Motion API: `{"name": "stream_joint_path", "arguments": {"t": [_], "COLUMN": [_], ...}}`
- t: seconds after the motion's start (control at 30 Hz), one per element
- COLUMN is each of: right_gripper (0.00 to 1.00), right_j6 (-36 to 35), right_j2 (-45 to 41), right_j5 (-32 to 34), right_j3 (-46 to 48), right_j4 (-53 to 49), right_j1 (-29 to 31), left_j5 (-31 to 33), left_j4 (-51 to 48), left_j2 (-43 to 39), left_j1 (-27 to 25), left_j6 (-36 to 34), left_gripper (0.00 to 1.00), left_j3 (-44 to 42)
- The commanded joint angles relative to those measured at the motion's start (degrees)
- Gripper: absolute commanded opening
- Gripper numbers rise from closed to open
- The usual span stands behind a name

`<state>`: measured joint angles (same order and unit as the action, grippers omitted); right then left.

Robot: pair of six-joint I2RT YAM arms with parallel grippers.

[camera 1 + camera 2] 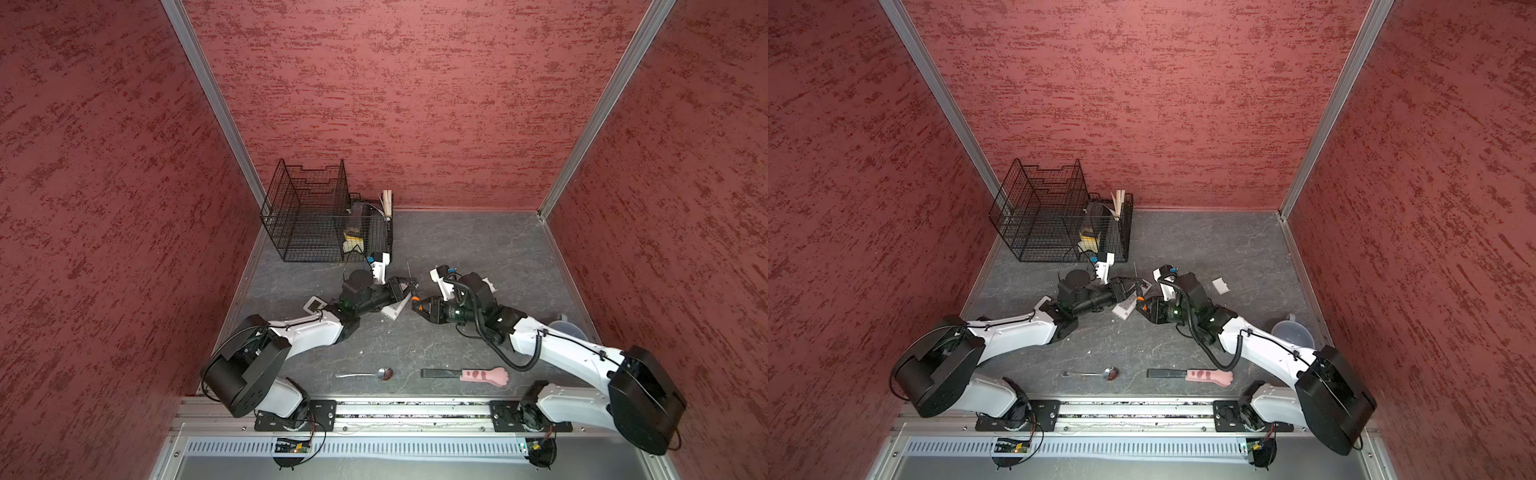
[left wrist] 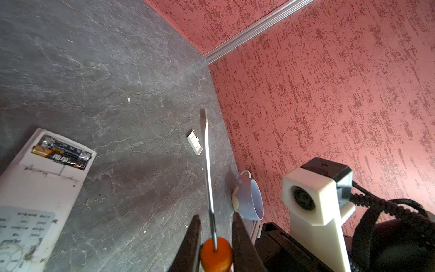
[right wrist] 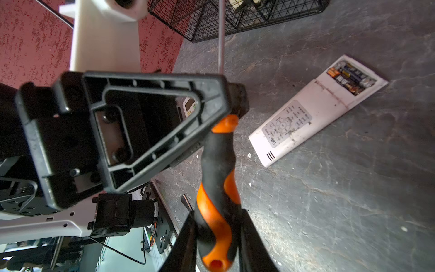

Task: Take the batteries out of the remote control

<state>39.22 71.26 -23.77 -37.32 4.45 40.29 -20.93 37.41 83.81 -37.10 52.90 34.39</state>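
bench [image 1: 478, 257]: grey slab; both arms meet at its middle
remote control [image 3: 313, 110]: white, lying flat and unheld beside the arms, compartment uncovered; levering could skid it, since nothing pins it; in both top views the left arm covers most of it
screwdriver [image 3: 219, 188]: gripped twice on its handle; a pull from either arm could twist it loose; its tip is cut off in the right wrist view
right end effector [image 3: 217, 216]: clenched on the screwdriver handle
left end effector [image 2: 216, 215]: clamped on the orange collar by the shaft
batteries [image 2: 61, 153]: seated in the remote control's compartment; two show, any others hidden; a slipping blade could gouge them or flick one away
battery cover [image 2: 195, 142]: off, lying well apart
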Motion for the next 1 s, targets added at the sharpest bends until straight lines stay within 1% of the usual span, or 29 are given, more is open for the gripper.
{"name": "stream_joint_path", "arguments": {"t": [0.0,0.07,0.17,0.2,0.27,0.33,0.43,0.47,0.63,0.77,0.87,0.97], "right_gripper": [0.12,0.13,0.18,0.22,0.33,0.42,0.53,0.55,0.56,0.56,0.56,0.56], "right_j6": [-0.40,-0.44,-0.11,-0.03,0.14,0.15,0.49,0.72,1.43,-4.95,-5.35,-8.92], "right_j2": [-0.60,-0.84,-1.39,-1.57,-2.28,-3.19,-3.90,-3.94,-3.68,-2.59,-1.92,-2.57], "right_j5": [-0.88,-0.53,0.11,0.34,1.24,3.00,5.86,6.57,12.30,20.56,21.63,26.75], "right_j3": [-1.63,-1.62,-1.62,-1.73,-1.72,-1.51,-0.96,-0.79,0.33,-2.00,-2.48,-2.99], "right_j4": [1.02,0.92,0.91,0.91,0.91,1.27,3.33,4.50,9.87,7.97,10.48,10.09], "right_j1": [-0.30,-0.30,-0.39,-0.48,-0.48,-0.48,-0.48,-0.48,0.12,3.56,4.30,6.42], "left_j5": [-0.26,0.50,1.85,2.58,4.20,6.18,9.39,10.36,15.27,17.80,19.94,20.91], "left_j4": [1.24,1.74,2.14,2.19,2.27,2.07,1.79,1.94,1.18,-2.71,-5.62,-11.21], "left_j2": [0.73,0.56,0.03,-0.21,-0.96,-1.86,-2.75,-2.97,-3.24,-3.94,-5.02,-6.51], "left_j1": [0.37,0.69,1.12,1.20,1.59,1.98,2.56,2.63,2.65,2.08,1.38,1.24], "left_j6": [-1.18,-0.82,-0.22,0.15,0.80,1.43,2.46,2.83,7.18,8.80,9.41,9.75], "left_gripper": [0.00,0.00,0.00,0.00,0.00,0.00,0.00,0.00,0.00,0.00,0.00,0.00], "left_j3": [0.65,0.33,0.02,-0.09,-0.16,0.06,0.80,1.06,2.44,4.91,6.09,7.86]}}
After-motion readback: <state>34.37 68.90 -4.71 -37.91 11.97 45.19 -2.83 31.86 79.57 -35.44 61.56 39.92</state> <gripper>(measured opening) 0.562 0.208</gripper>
